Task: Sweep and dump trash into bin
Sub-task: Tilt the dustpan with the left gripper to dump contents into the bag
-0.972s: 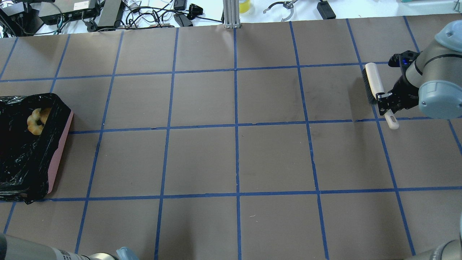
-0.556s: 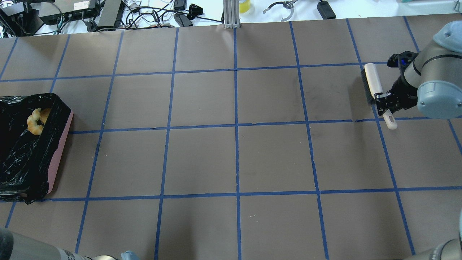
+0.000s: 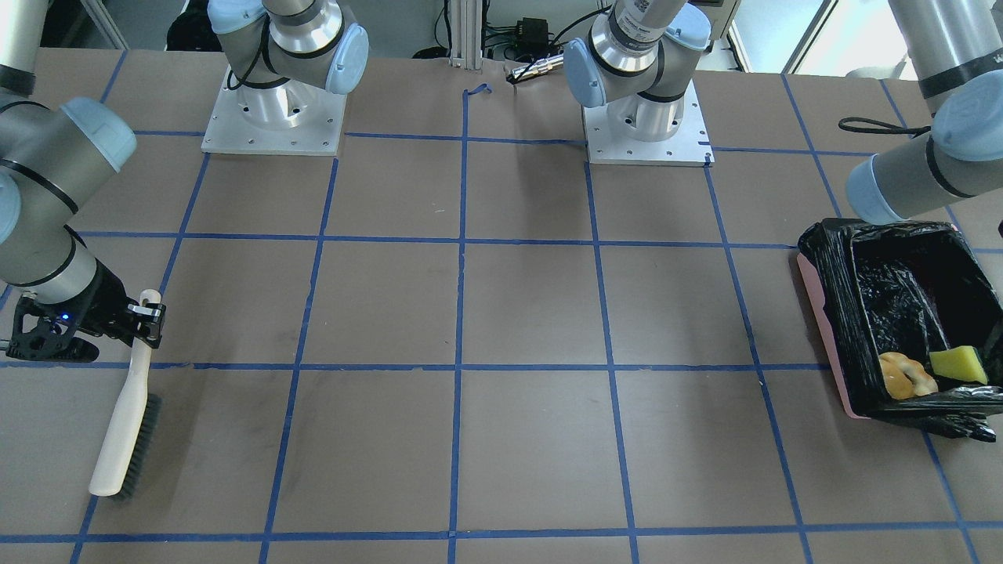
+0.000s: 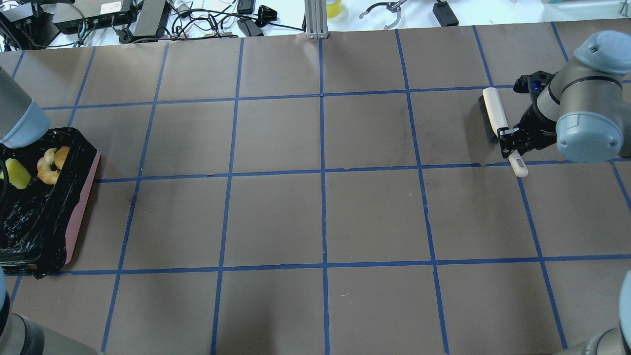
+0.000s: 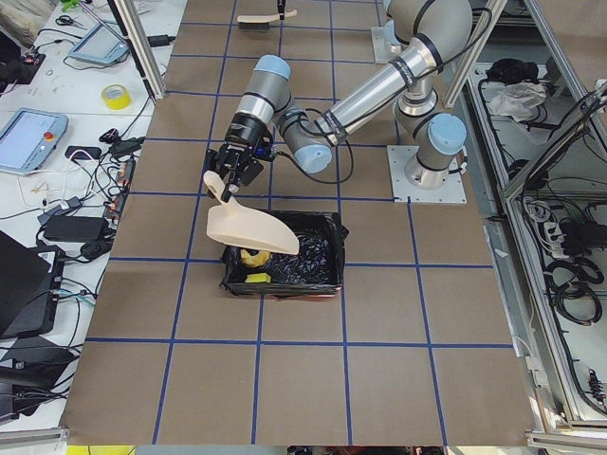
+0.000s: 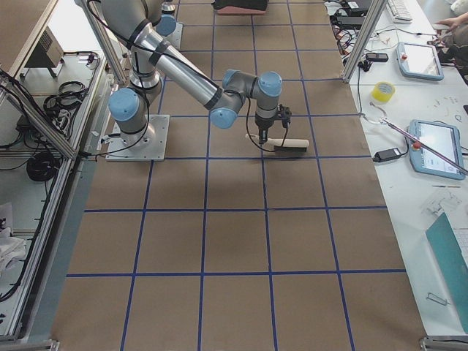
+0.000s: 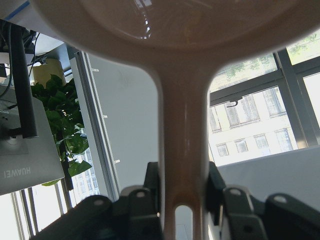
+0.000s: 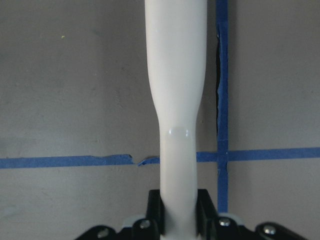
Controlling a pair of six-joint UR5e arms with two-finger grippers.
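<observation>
**Dustpan [image 5: 248,230] tipped over the bin [image 3: 828,345], brush [image 3: 125,423] far across**

The tabletop [image 4: 276,217] carries the black-lined bin at its left end. Above it the left tool [image 7: 184,195] clamps the dustpan's handle, with the pan tilted down over the bin. Well apart, at the right end, the right tool [image 8: 178,210] grips the brush by its handle. Inside the bin show 2 trash pieces, just beside each other: a golden-brown lump [image 3: 905,376] and a yellow sponge piece [image 3: 957,364].

"HUAWEI" on grey monitor [image 7: 22,162], no other legible text
</observation>
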